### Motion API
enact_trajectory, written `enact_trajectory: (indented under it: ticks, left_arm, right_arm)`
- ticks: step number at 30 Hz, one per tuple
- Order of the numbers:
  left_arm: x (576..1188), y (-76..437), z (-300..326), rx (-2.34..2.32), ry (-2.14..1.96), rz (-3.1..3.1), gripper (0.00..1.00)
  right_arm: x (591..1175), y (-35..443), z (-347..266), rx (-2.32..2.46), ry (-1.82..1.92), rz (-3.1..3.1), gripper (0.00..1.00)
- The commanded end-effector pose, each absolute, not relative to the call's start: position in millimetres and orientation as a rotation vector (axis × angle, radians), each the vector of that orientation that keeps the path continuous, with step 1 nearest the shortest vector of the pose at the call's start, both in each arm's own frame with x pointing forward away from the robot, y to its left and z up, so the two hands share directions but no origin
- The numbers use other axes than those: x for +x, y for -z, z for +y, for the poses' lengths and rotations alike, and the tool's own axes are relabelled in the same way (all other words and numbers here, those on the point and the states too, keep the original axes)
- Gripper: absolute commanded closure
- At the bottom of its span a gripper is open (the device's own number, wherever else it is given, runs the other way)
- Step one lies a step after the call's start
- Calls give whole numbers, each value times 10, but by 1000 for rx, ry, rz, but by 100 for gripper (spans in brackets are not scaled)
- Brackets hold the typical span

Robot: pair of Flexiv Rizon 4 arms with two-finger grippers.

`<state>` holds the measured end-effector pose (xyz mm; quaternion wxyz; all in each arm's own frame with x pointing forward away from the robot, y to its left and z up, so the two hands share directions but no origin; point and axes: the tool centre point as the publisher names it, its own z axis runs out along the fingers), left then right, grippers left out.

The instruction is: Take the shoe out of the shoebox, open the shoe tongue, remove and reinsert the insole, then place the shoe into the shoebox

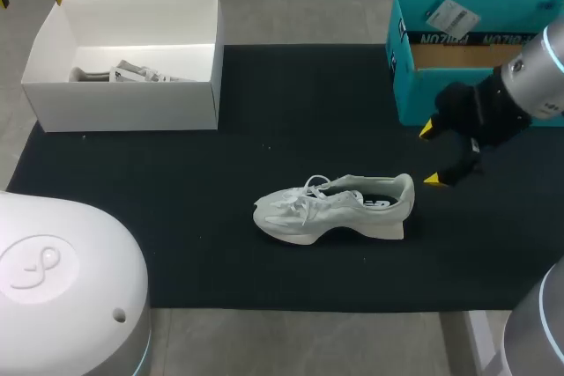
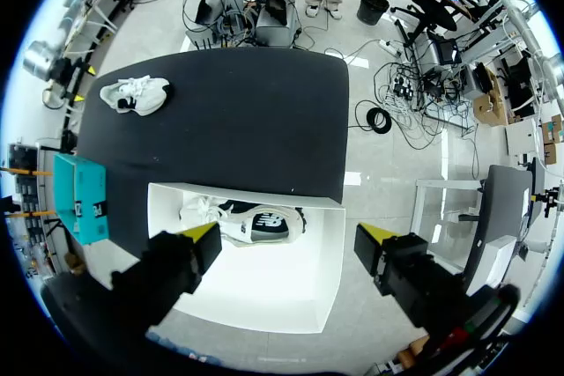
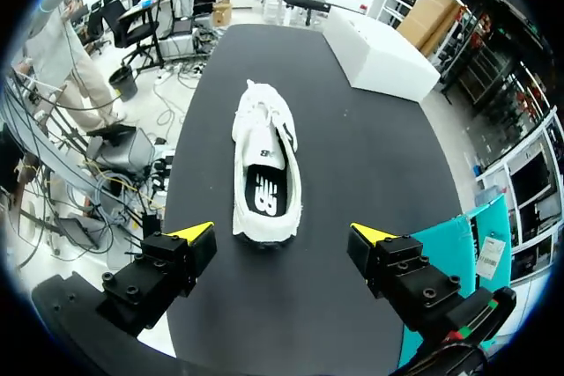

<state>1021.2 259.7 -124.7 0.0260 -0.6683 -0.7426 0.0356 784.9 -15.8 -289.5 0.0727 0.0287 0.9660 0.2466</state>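
- At the far left, your left hand [image 2: 291, 235] hangs above the white shoebox [image 1: 123, 99]. Its fingers are spread and released, and it grips nothing.
- The white shoebox stands open-topped at the back-left corner of the black desk [image 1: 264, 94]. One pale second shoe [image 1: 132, 71] lies on the floor of the box.
- In the middle of the desk you have the shoe [image 1: 335, 209], the task's own thing. It stands upright on its sole, toe to the left and heel to the right, with its opening facing up.
- The shoe is well apart from both boxes, with open desk on every side of it and a wide strip between it and the front edge.
- Your right hand [image 1: 432, 154] hovers just past the heel of the shoe. Its fingers are apart and it touches nothing. In the right wrist view the shoe lies ahead of the hand, heel nearest.
- At the back-right corner stands the teal box [image 1: 404, 77], also open-topped. Its brown inner floor shows, and a white tag lies at its back rim.
- You can count two boxes, two shoes and two hands, both hands released.
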Motion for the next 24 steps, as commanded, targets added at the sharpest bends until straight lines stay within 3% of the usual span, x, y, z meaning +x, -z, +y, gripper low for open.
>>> enact_trajectory:
  ticks: [1, 24]
  left_arm:
    - [10214, 1245, 2601, -2066, -107, -2294, 0]
    - [10214, 1245, 2601, -2066, -107, -2294, 0]
  right_arm:
    - [7810, 3259, -230, 106, -862, 2857, 0]
    - [7863, 4150, -105, 224, -1177, 2783, 0]
